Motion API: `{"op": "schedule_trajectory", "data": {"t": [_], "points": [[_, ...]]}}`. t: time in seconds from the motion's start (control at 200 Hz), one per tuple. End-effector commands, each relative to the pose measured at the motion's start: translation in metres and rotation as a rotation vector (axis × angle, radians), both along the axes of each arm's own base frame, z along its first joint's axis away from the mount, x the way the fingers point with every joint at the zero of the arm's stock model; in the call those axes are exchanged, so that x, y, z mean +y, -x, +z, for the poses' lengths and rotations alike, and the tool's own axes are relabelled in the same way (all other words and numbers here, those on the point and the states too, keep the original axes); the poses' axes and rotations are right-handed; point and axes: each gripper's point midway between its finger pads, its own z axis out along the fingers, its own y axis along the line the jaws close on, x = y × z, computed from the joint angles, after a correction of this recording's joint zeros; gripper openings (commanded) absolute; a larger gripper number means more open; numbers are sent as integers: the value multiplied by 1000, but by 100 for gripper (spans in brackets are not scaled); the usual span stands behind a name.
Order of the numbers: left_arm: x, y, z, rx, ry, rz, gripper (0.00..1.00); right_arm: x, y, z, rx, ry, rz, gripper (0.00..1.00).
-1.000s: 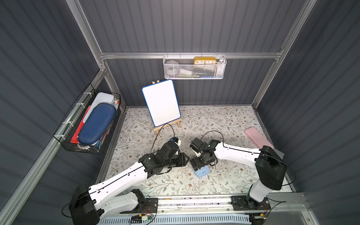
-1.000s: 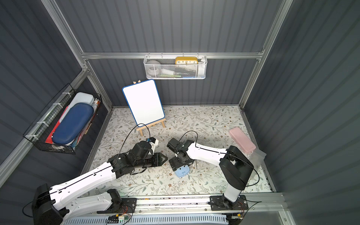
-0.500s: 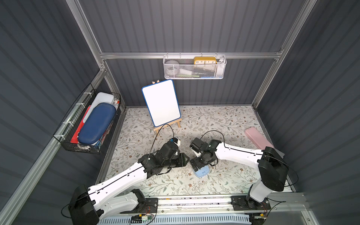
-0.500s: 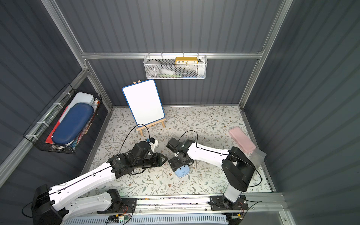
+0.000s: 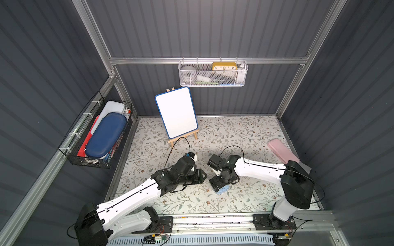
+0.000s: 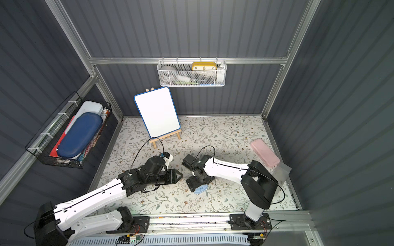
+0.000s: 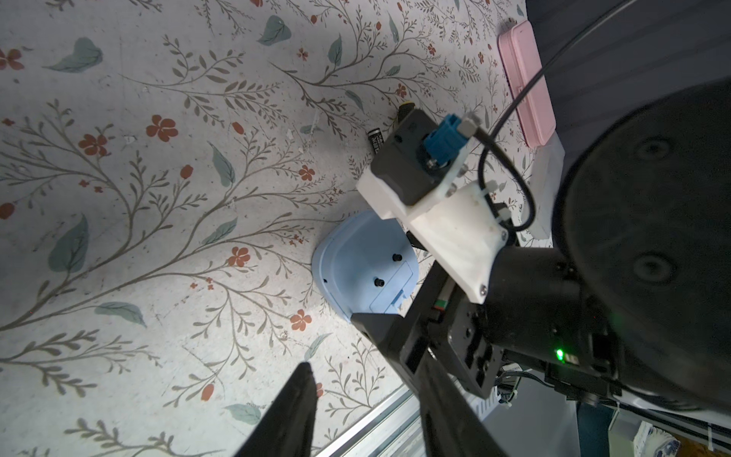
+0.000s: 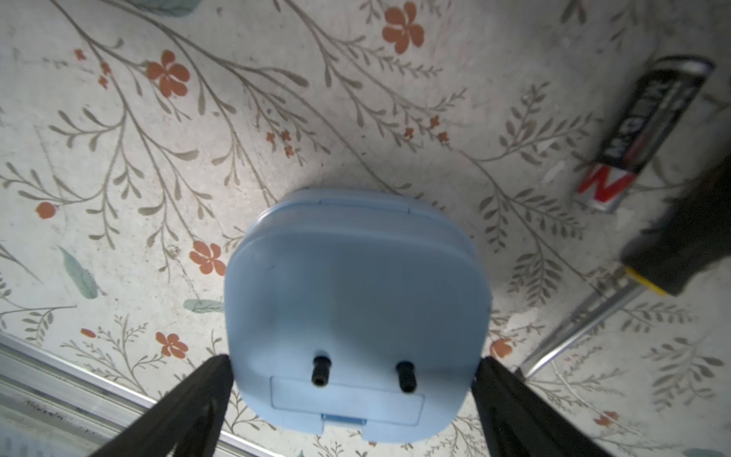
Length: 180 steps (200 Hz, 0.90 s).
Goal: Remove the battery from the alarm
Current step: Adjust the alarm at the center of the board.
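While the light-blue rounded-square plastic alarm [image 8: 356,277] is lying back-up on the flower-printed mat [image 8: 118,158], the right gripper [image 8: 352,360] is straddling it, jaws spread wide. The dark cylindrical battery [image 8: 648,130] is lying loose beside the black-and-yellow-handled screwdriver [image 8: 680,249]. The left gripper [image 7: 330,342] is hovering half-open, empty.

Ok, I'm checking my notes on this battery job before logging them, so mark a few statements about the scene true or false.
1. The alarm lies back up, its battery cover closed. True.
2. The right tool straddles the alarm. True.
3. The left tool holds the screwdriver. False: it is empty; the screwdriver lies on the mat.
4. The battery rests on the alarm. False: it lies on the mat, apart from it.
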Motion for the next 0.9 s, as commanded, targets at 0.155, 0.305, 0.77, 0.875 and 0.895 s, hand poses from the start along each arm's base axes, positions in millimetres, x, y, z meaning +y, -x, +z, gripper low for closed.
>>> {"op": "schedule_trajectory", "data": {"t": [0.155, 0.305, 0.77, 0.875, 0.895], "points": [[0, 3, -7, 13, 5, -16, 46, -1, 5, -10, 27, 28, -19, 99], [0, 4, -10, 14, 4, -21, 46, 1, 3, -20, 27, 33, -21, 99], [7, 5, -16, 29, -12, 12, 46, 2, -3, -36, 20, 68, -13, 90], [12, 3, -12, 18, -13, 38, 46, 2, -5, -27, -9, 42, -16, 85], [13, 3, -11, 15, -12, 44, 47, 2, -5, -25, -17, 34, -18, 85]]}}
